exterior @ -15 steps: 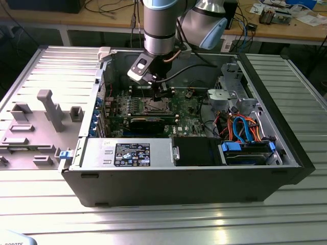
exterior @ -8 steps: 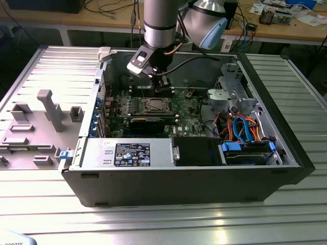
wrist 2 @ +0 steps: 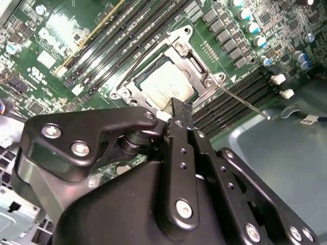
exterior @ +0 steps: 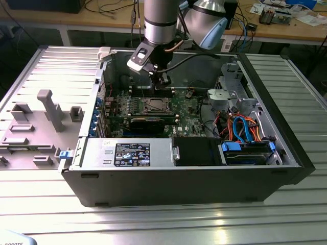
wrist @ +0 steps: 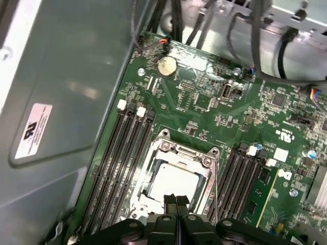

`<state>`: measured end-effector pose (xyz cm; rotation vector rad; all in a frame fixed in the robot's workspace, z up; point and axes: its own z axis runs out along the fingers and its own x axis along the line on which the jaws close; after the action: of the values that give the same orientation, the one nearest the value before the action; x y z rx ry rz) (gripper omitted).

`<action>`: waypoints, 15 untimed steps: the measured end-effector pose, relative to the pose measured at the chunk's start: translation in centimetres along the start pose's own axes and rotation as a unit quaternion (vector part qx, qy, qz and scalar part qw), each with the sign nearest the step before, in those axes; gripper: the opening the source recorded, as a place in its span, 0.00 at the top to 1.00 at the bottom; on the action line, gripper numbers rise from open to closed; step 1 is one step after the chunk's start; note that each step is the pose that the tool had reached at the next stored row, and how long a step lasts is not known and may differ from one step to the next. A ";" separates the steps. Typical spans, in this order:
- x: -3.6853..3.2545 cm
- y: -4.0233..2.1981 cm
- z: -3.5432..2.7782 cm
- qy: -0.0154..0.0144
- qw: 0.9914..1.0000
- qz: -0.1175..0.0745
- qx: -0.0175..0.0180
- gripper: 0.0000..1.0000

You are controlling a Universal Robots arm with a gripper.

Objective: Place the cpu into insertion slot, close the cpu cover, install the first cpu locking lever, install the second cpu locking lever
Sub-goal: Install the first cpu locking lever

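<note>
The cpu (wrist: 175, 179) lies flat in the insertion slot (exterior: 155, 105) on the green board, its silver top showing through the window of the cpu cover (wrist: 168, 152). The cover lies down over the chip (wrist 2: 166, 81), with its silvery frame (wrist 2: 198, 64) around it. A thin wire locking lever (wrist 2: 244, 101) angles out from one corner of the socket across the memory slots. My gripper (wrist: 177, 202) hangs just above the socket's edge, with its two black fingers (wrist 2: 177, 113) pressed together and nothing between them. In the exterior view the gripper (exterior: 162, 84) is just behind the socket.
Black memory slots (wrist: 120, 158) flank the socket on both sides. The grey case wall (wrist: 61, 102) rises close by. A long black card (exterior: 147, 122) lies in front of the socket. Drive cage and orange and blue cables (exterior: 242, 127) fill the exterior view's right.
</note>
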<state>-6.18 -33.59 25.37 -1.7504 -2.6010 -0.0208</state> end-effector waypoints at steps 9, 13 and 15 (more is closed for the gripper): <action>0.00 0.00 0.02 0.001 0.995 -0.099 0.001 0.89; 0.00 0.00 0.03 0.001 0.992 -0.127 0.001 0.89; 0.00 0.00 0.04 0.000 0.990 -0.138 0.000 0.89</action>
<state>-6.18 -33.59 25.33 -1.3741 -2.8197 -0.0223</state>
